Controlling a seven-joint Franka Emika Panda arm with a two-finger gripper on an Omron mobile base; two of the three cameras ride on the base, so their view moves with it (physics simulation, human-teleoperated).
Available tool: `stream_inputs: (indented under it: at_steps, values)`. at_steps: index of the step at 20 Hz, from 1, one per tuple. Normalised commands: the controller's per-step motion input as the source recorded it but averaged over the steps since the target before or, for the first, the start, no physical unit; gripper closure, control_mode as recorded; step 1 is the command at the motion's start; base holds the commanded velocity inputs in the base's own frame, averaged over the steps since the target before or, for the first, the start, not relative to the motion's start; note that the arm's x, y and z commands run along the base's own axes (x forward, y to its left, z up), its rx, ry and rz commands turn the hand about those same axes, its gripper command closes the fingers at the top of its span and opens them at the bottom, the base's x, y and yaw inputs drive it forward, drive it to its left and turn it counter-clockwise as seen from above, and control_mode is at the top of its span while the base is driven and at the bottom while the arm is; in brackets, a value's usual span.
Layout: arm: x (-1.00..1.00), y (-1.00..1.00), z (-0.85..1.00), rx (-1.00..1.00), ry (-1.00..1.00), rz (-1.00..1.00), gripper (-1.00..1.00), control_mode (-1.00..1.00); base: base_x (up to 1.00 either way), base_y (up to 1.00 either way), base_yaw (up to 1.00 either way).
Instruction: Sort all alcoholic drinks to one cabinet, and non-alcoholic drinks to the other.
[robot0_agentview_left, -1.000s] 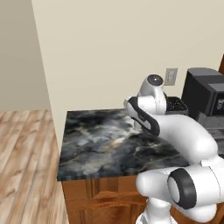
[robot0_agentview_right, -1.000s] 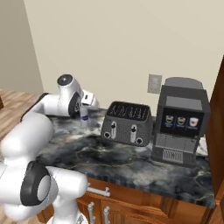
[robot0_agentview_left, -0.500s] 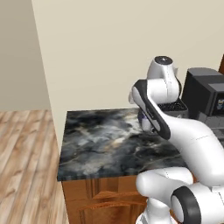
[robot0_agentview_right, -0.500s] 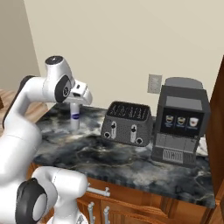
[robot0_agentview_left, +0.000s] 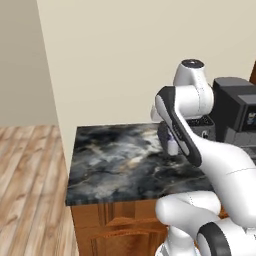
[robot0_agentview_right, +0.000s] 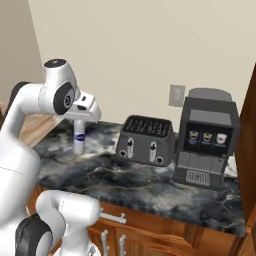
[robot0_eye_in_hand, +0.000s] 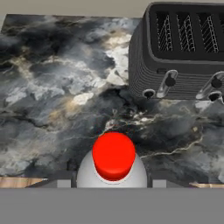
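Closest in, below the counter's front edge, wooden drawer fronts (robot0_agentview_right: 150, 232) with pale bar pulls.

Dark marbled counter (robot0_agentview_right: 125, 175) above them; its left end stops short of the wood plank floor (robot0_agentview_left: 25, 175).

Gripper (robot0_agentview_right: 80, 122) points straight down over the left part of the counter. It is grasping a bottle (robot0_agentview_right: 79, 142): white body, blue label, red cap (robot0_eye_in_hand: 113, 155). In the hand view the cap sits dead centre between the two finger tips, with the bottle's shoulders filling the gap. The bottle is upright. I cannot tell whether its base rests on the stone or hangs just clear of it.

Next along, to the bottle's right in the right base view, is a dark four-slot toaster (robot0_agentview_right: 146, 140) with levers facing the front. It stands apart from the bottle, with bare counter between them.

Just beside the toaster, further right, a grey coffee machine (robot0_agentview_right: 206, 137) with three small cup pictures on its panel.

Cabinet (robot0_agentview_right: 248, 165): a reddish-brown wooden side at the right edge, just past the coffee machine. Door and handle out of frame.

At the back, a cream wall with a grey outlet plate (robot0_agentview_right: 176, 95) above the gap between toaster and coffee machine.
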Motion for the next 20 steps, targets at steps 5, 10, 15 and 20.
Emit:
stream_inputs:
  at_steps: [5, 10, 15, 20]
  values:
    - [0.0, 0.0, 0.0, 0.0, 0.0, 0.0, 1.0, 1.0, -0.95, 0.07, 0.09]
    - [0.0, 0.0, 0.0, 0.0, 0.0, 0.0, 1.0, 1.0, -0.88, 0.41, 0.48]
    - [0.0, 0.0, 0.0, 0.0, 0.0, 0.0, 1.0, 1.0, -0.11, 0.59, 0.8]
    - [0.0, 0.0, 0.0, 0.0, 0.0, 0.0, 1.0, 1.0, 0.05, 0.42, 0.87]
